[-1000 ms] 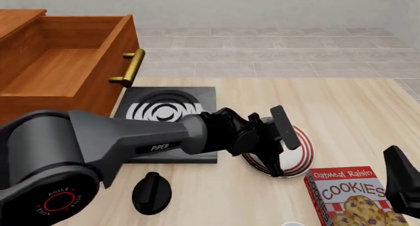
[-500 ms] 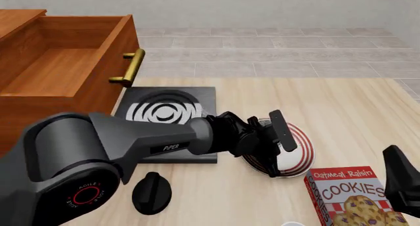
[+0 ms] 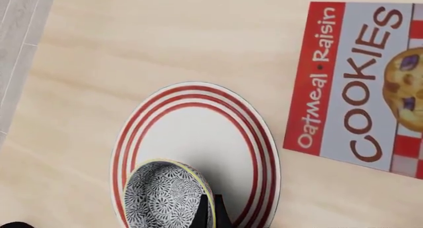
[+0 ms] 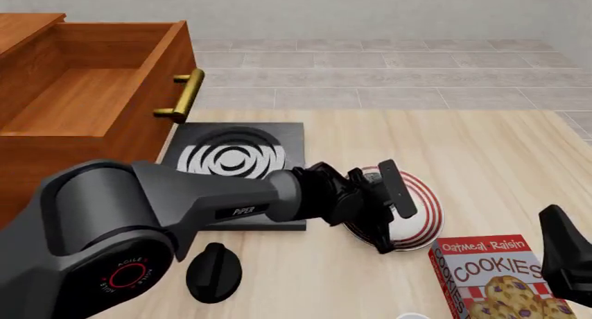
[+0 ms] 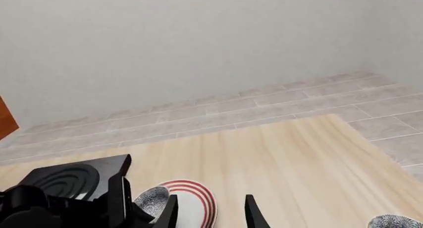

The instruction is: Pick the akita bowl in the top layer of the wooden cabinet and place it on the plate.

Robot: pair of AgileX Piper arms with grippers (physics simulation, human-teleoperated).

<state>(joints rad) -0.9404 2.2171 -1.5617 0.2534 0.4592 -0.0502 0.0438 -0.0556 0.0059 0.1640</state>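
Note:
The akita bowl (image 3: 162, 198), black-and-white patterned with a pale yellow rim, sits low over one side of the red-ringed plate (image 3: 198, 129). My left gripper (image 3: 213, 214) is shut on the bowl's rim, one finger inside and one outside. From the front, the left gripper (image 4: 387, 215) hangs over the plate (image 4: 428, 209) and hides the bowl. The wooden cabinet (image 4: 28, 28) stands at the far left with its top layer (image 4: 171, 62) pulled out and showing a bare floor. The right wrist view shows my right gripper (image 5: 210, 215) open and empty, short of the plate (image 5: 198, 198) and bowl (image 5: 152, 198).
A black square stove (image 4: 236, 156) with white rings lies left of the plate. A black knob-shaped object (image 4: 213, 270) sits near the front edge. An Oatmeal Raisin Cookies box (image 4: 490, 277) lies right of the plate, with the right arm (image 4: 564, 256) beside it. The drawer's brass handle (image 4: 185, 93) juts out.
My left gripper has sunk a little lower and closer onto the plate while still holding the bowl. The right arm has stayed put.

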